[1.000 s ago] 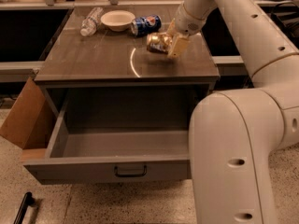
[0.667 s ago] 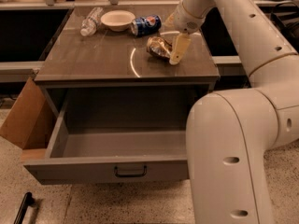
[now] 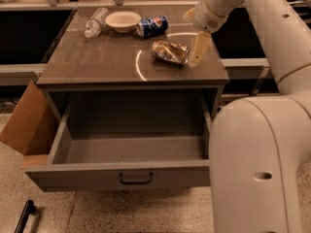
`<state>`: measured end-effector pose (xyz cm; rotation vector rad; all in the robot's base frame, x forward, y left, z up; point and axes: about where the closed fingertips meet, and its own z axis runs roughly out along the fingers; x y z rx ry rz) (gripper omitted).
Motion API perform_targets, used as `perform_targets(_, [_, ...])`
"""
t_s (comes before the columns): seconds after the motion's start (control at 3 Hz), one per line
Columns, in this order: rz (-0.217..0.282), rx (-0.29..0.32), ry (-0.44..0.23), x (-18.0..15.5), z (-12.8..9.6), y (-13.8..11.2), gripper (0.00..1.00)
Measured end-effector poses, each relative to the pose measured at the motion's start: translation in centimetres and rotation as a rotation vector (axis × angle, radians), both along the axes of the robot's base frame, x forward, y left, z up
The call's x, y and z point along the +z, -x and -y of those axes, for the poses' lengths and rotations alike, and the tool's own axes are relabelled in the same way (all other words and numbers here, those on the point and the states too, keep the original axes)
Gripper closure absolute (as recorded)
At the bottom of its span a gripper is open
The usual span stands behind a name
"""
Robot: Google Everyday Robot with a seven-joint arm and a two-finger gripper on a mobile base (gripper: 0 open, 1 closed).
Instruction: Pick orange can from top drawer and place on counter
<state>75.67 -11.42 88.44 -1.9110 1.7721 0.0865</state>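
The orange can (image 3: 170,52), dented and shiny gold-silver, lies on its side on the counter (image 3: 92,59), right of the white arc. My gripper (image 3: 194,33) hangs just right of and above the can, open and apart from it; one yellowish finger (image 3: 199,48) points down beside the can's right end. The top drawer (image 3: 87,175) is pulled fully out below the counter. Nothing shows inside it, and its black handle is on the front panel.
A blue Pepsi can (image 3: 152,25), a white bowl (image 3: 123,20) and a clear plastic bottle (image 3: 95,22) lie at the counter's back. A cardboard box (image 3: 26,125) leans at the drawer's left. My white arm and base (image 3: 262,164) fill the right side.
The gripper was mostly open at the orange can just above the counter; now the can rests on the counter and the gripper has opened fully and shifted right and up, off the can.
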Motion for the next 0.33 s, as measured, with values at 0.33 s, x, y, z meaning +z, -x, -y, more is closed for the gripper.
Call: perform_targets(0.33, [0.019, -0.034, -0.053, 0.99, 2.60, 1.78, 0.00])
